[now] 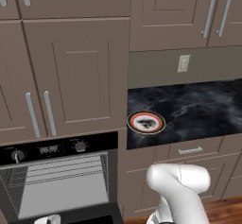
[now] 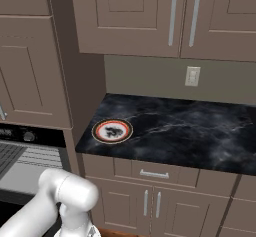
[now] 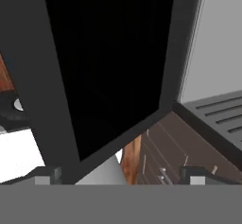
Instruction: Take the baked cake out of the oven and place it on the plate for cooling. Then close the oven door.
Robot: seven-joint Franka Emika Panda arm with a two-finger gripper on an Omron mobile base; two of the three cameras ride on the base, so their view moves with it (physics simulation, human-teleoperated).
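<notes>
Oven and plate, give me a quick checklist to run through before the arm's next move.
1. Oven door open: ok, dropped down, racked interior exposed.
2. Oven cavity reachable: ok.
3. Baked cake located: cannot tell, no slice visible on the racks.
4. Plate ready: ok, bare, at the counter's left end.
5. Hand free: ok, fingers apart, nothing between them, close over the door.

You have the oven (image 1: 56, 180) at the lower left of the left base view, its grey racked interior exposed. The oven door (image 3: 108, 67) hangs open (black glass). The red-ringed plate (image 1: 146, 122) sits mid-frame.
</notes>
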